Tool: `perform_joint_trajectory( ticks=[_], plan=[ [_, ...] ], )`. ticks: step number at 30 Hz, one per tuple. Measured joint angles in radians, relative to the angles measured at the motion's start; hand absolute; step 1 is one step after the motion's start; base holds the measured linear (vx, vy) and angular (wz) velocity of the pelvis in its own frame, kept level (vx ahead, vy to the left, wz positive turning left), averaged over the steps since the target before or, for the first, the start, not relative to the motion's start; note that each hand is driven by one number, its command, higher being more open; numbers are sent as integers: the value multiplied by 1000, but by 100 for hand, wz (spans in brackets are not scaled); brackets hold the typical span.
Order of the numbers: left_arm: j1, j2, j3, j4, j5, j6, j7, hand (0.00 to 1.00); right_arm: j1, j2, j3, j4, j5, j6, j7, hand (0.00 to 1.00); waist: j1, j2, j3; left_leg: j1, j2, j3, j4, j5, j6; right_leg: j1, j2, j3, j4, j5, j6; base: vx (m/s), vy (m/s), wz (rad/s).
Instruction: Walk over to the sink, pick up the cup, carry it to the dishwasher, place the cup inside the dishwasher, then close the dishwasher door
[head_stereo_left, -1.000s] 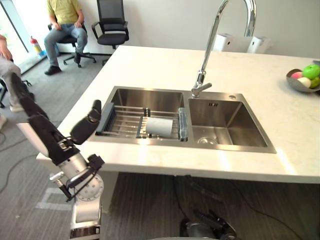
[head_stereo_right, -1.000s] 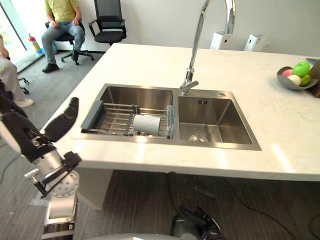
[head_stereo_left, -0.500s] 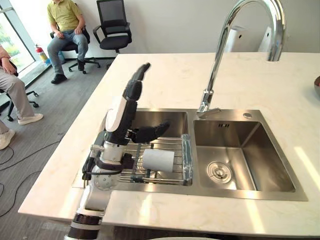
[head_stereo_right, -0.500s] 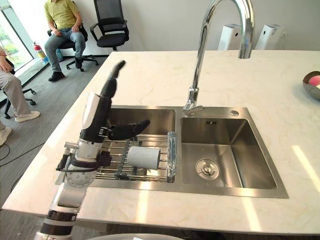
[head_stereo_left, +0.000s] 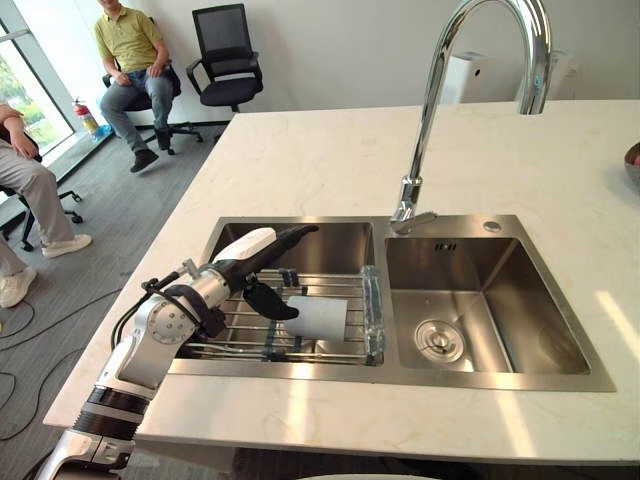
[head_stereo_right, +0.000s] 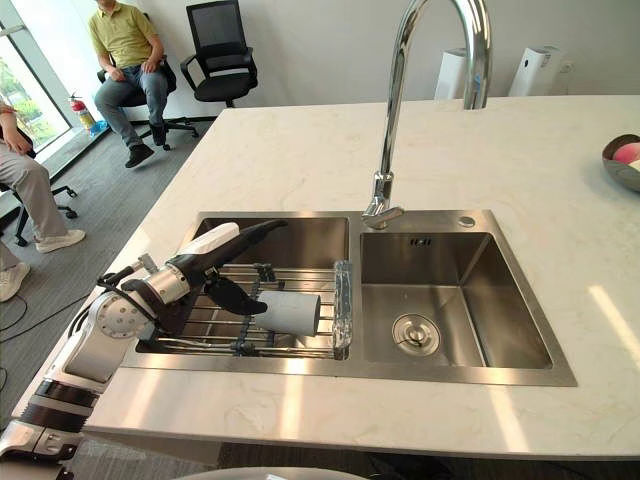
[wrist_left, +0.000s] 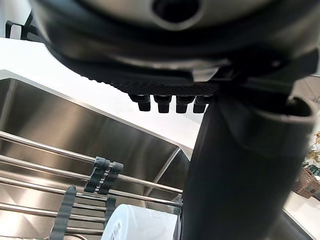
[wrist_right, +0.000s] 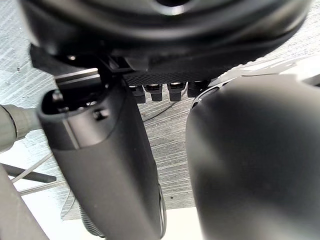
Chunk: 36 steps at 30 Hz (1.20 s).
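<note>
A white cup (head_stereo_left: 318, 317) lies on its side on a wire rack (head_stereo_left: 235, 330) set across the left basin of the steel sink (head_stereo_left: 500, 375). My left hand (head_stereo_left: 255, 252) reaches in low over the rack from the left. Its fingers are straight and point across above the cup, and its dark thumb (head_stereo_left: 268, 303) hangs down just left of the cup's end. I cannot tell whether the thumb touches it. The left wrist view shows the cup (wrist_left: 137, 225) beside the thumb (wrist_left: 235, 175). My right hand (wrist_right: 100, 165) hangs over grey floor, fingers relaxed, holding nothing.
A tall chrome faucet (head_stereo_left: 432, 120) arches over the divider between the basins. The right basin (head_stereo_left: 480, 300) holds just a drain. A fruit bowl (head_stereo_right: 622, 160) sits at the counter's far right. Two people (head_stereo_left: 130, 50) sit by an office chair (head_stereo_left: 225, 50) at the back left.
My left hand has come down from upright above the counter to lie low over the rack, with its thumb beside the cup. The camera has also shifted a little.
</note>
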Motion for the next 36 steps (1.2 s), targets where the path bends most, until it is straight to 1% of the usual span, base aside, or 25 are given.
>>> perform_joint_trajectory(
  ticks=[1, 3, 6, 11, 13, 21, 24, 26, 29, 33, 36],
  plan=[
    [-6, 4, -1, 0, -20, 12, -18, 100, 0, 0, 0, 0, 0, 0, 0, 100, 0, 0, 0, 0, 0, 2, 0, 0, 0, 1, 0, 3, -6, 2, 0, -84, 34, -15],
    [-23, 12, -2, -1, -83, 54, -70, 100, 1, 1, -1, 0, 1, -1, -2, 100, -1, -1, 0, -1, -4, 10, 0, -1, 2, 6, -1, 14, -34, 22, 1, -37, 28, -14],
    [-34, 12, -4, -7, -132, 89, -118, 100, 3, 1, -1, 0, 1, -1, -6, 100, -4, -3, -2, -1, -11, 13, 0, -3, 5, 12, -5, 17, -52, 41, 7, -2, 17, -3],
    [-42, 11, -8, -46, -171, 128, -168, 100, 3, 0, -4, 12, 1, -1, -9, 100, -2, -7, -5, -3, -14, 18, 0, -3, 6, 16, -7, 26, -64, 51, 9, 49, 7, -2],
    [-63, 8, -21, -57, -189, 144, -187, 100, -4, 0, -4, 20, 1, -1, -9, 100, -2, -8, -6, -3, -14, 19, 0, -3, 6, 17, -6, 30, -64, 51, 9, 45, -1, -3],
    [-75, -6, -38, -130, -187, 142, -187, 100, -6, 1, -4, 25, 5, 1, -14, 100, -5, -9, -12, -1, -9, 24, 0, -1, 6, 14, -3, 37, -62, 56, 5, -18, 2, -2],
    [-75, -21, -45, -132, -182, 117, -186, 100, -6, 0, -4, 25, 11, 6, -16, 100, -4, -10, -13, 0, -10, 28, 0, 1, 8, 12, -3, 40, -62, 58, 6, -32, 5, -2],
    [-75, -34, -48, -141, -166, 114, -185, 100, -6, 0, -4, 26, 14, 6, -17, 100, -4, -11, -13, 0, -10, 31, 0, 1, 8, 11, -3, 43, -63, 61, 6, -24, 9, -4],
    [-75, -40, -68, -168, -166, 108, -185, 100, -6, 1, -4, 29, 20, 6, -18, 100, -4, -15, -16, -1, -10, 36, 0, 1, 8, 8, -4, 46, -63, 62, 6, 2, 7, -4],
    [-74, -74, -105, -167, -145, 106, -185, 100, -16, 2, -3, 45, 22, 7, -20, 100, -4, -20, -18, 0, -10, 43, 0, 1, 8, 7, -3, 51, -65, 66, 6, 14, 5, -4],
    [-72, -85, -131, -166, -145, 104, -183, 100, -21, 4, -2, 47, 22, 11, -21, 100, -5, -23, -19, 3, -10, 47, 0, 1, 8, 8, -2, 52, -65, 67, 6, 5, 3, -5]
  ],
)
